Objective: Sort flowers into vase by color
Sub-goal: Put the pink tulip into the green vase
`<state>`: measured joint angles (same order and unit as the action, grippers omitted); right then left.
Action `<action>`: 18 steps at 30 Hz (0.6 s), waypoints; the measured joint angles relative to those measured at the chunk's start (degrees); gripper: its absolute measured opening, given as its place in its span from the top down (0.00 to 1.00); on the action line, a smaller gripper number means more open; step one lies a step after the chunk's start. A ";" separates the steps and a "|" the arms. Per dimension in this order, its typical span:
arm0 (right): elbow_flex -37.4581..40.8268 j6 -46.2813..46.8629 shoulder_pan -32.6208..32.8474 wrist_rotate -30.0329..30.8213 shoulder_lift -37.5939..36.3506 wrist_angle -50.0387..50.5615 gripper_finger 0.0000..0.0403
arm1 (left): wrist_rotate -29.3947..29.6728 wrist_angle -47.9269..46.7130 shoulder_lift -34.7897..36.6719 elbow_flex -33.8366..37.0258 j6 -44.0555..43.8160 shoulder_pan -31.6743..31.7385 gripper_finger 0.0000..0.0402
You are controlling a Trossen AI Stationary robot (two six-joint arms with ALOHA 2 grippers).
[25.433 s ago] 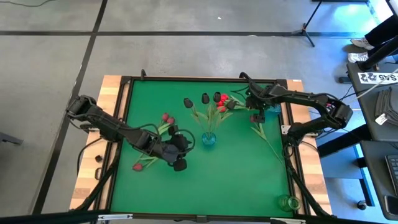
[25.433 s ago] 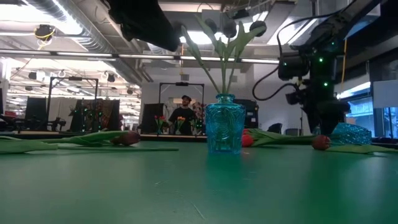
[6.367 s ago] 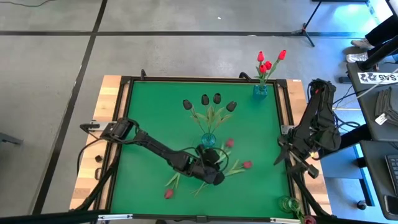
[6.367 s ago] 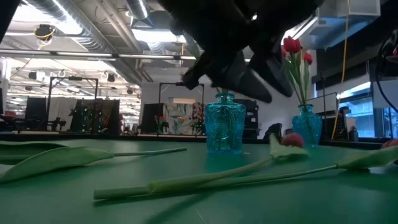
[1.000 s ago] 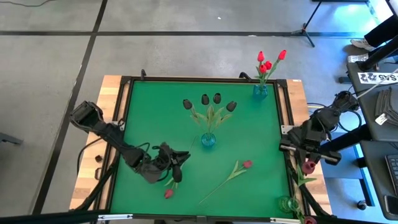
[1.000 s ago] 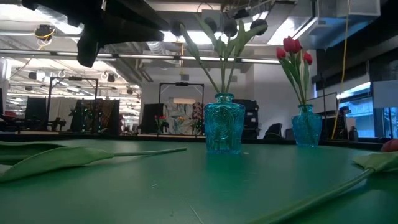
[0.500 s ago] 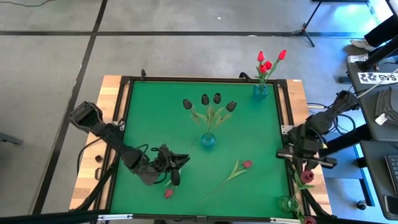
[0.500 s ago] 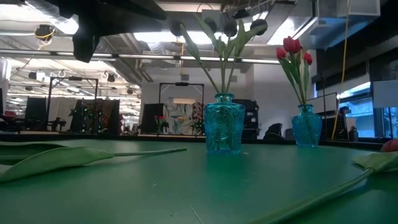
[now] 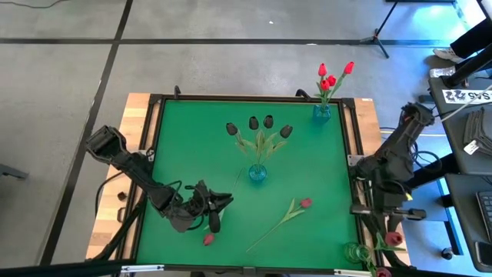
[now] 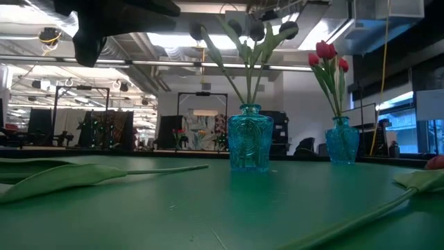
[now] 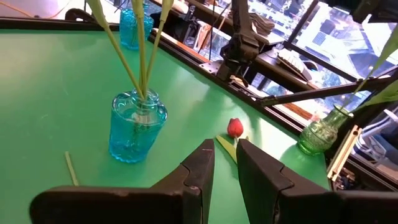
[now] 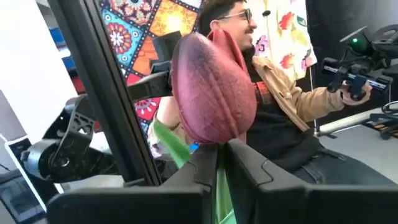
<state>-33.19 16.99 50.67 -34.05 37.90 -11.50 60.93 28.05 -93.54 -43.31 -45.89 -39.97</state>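
Note:
My right gripper (image 9: pixel 390 225) hangs past the table's right edge, shut on a dusky pink tulip (image 12: pixel 214 87) whose head (image 9: pixel 394 238) is near the green vase (image 9: pixel 355 251) at the near right corner. My left gripper (image 11: pixel 225 149) hovers over the near left of the table (image 9: pixel 217 211) with a narrow bare gap between its fingers. A red-headed tulip (image 9: pixel 207 239) lies on the mat just nearer than it, and another (image 9: pixel 305 203) lies near the middle. Dark tulips stand in the middle blue vase (image 9: pixel 257 173). Red ones stand in the far right blue vase (image 9: pixel 321 110). My right gripper pinches the pink tulip's green stem (image 12: pixel 219 163) between its two fingers, right under the head. The head stands out past the fingertips (image 12: pixel 200 163). The flower is lifted clear of the table, and its leaves (image 9: pixel 380 246) trail beside the head.
The green vase (image 11: pixel 317 130) holds a stem that leans toward the right arm. The stem end of the red tulip under my left gripper lies on the mat by the middle vase. A person (image 12: pixel 280 93) shows beyond the table in the right wrist view.
My right gripper has carried the pink tulip along the table's right edge toward the near edge and the green vase, turning as it went. My left gripper has stayed nearly where it was.

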 joint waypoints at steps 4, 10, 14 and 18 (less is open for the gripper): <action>0.00 -2.42 3.80 4.19 -0.01 1.58 0.93 | 0.01 0.00 0.00 0.00 0.00 0.56 0.84; -0.02 -5.85 7.09 7.69 0.25 5.19 0.93 | 0.03 0.01 0.00 0.00 -0.02 2.73 0.84; -0.02 -7.22 7.61 9.35 0.27 8.60 0.93 | -0.08 0.23 0.00 0.00 -0.05 4.65 0.84; -0.02 -7.23 7.48 9.53 0.71 10.12 0.93 | -1.53 1.03 0.00 0.00 -0.02 6.58 0.84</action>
<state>-33.21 9.76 58.15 -24.52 38.61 -1.38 59.40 29.08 -93.54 -43.31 -45.91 -33.39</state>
